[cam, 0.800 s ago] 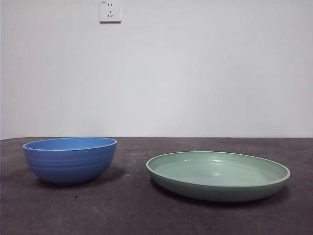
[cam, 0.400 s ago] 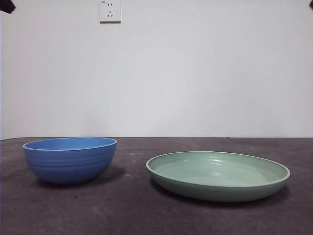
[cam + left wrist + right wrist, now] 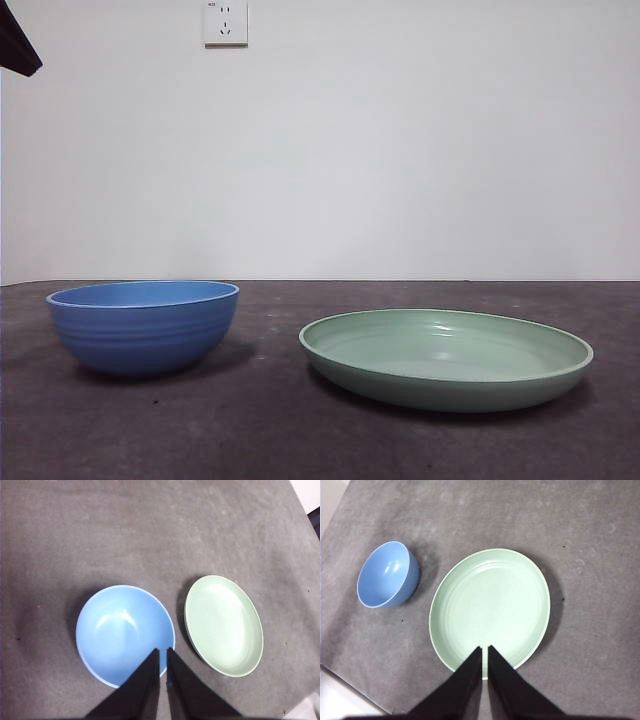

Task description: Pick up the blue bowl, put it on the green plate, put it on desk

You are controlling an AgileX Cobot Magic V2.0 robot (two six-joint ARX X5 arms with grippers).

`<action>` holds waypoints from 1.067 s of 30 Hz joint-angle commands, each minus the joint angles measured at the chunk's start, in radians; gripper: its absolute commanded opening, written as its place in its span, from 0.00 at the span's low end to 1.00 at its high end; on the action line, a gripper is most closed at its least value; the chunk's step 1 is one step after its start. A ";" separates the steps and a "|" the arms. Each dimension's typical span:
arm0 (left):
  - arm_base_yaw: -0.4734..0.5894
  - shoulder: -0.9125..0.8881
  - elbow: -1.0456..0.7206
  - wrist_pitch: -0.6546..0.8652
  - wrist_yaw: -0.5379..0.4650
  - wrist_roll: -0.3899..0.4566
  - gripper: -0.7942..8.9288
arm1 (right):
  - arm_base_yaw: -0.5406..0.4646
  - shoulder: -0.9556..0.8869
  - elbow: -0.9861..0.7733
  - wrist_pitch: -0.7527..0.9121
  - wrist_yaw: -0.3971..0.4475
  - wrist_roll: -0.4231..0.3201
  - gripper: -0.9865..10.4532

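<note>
Front view: blue bowl [image 3: 143, 326] and green plate [image 3: 446, 358] sit apart on the desk [image 3: 300, 440], both empty. A dark arm tip [image 3: 17, 42] shows at a top corner. Left gripper [image 3: 163, 652] hangs high above the bowl's near rim, jaws nearly closed, a thin slit between them, holding nothing. Right gripper [image 3: 485, 650] likewise narrow, above the plate's near edge. Likely first step: the reach. Jaws must spread, then drop astride the bowl wall.
</note>
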 commanded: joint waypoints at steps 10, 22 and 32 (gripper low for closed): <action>-0.005 0.017 0.018 0.006 0.008 0.018 0.65 | 0.001 0.007 0.014 0.008 0.036 -0.018 0.58; -0.005 0.028 0.018 0.029 0.005 0.018 0.66 | 0.001 0.006 0.014 0.029 0.037 -0.010 0.59; -0.007 0.207 0.021 0.024 -0.056 0.005 0.66 | 0.001 0.006 0.014 0.024 0.037 -0.009 0.59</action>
